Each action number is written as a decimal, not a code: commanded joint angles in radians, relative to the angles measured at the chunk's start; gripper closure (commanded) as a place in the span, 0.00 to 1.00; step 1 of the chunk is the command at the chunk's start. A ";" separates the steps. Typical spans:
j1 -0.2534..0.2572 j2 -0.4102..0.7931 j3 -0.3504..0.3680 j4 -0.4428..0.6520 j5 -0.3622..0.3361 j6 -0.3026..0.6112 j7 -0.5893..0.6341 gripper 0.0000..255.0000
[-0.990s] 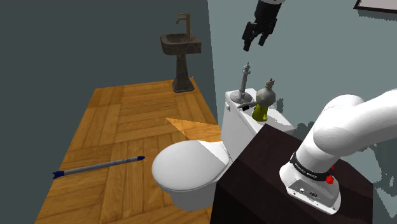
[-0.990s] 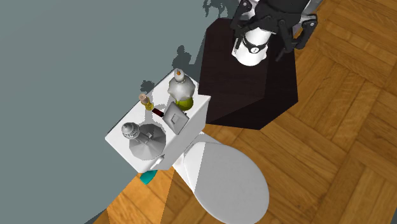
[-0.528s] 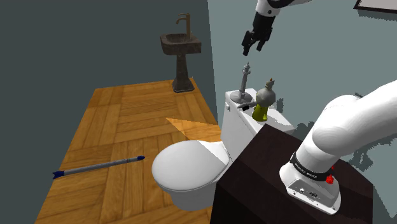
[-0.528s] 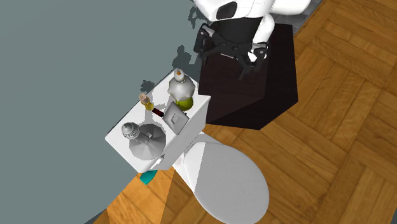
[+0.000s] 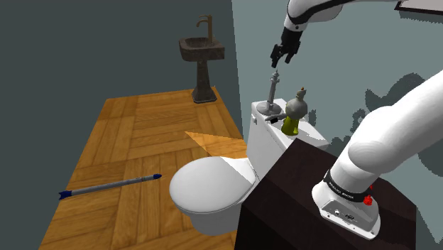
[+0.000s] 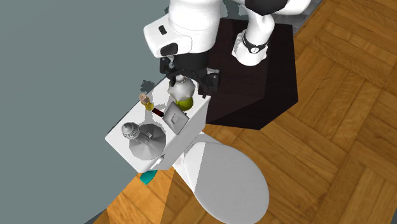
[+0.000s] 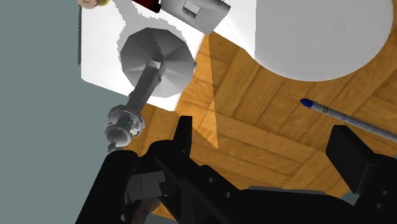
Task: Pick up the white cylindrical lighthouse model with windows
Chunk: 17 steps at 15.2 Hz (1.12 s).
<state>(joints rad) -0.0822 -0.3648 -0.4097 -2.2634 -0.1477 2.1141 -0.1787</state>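
As it advanced, the end effector (image 5: 278, 62) neared the grey lighthouse (image 5: 272, 89)

You were working in a home bathroom: a white toilet (image 5: 209, 188) stood against the grey wall (image 5: 248, 71), a pedestal sink (image 5: 201, 48) beyond it, on a parquet floor (image 5: 135, 135).

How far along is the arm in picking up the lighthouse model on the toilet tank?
Done: the gripper hangs open above the grey lighthouse model on the toilet tank. In hand: lining up; in the wrist view its top lies beside the fingers, not between them. Left: centre, descend, close, lift.
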 commanded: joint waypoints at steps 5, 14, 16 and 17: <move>0.008 0.218 -0.111 0.088 0.109 0.115 -0.145 0.00; -0.073 0.592 -0.173 0.319 0.407 0.170 -0.416 0.00; -0.115 0.676 -0.161 0.386 0.467 0.164 -0.464 0.00; -0.137 0.717 -0.154 0.422 0.494 0.160 -0.484 0.00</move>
<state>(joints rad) -0.1918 0.2992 -0.5701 -1.8863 0.3074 2.2785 -0.6302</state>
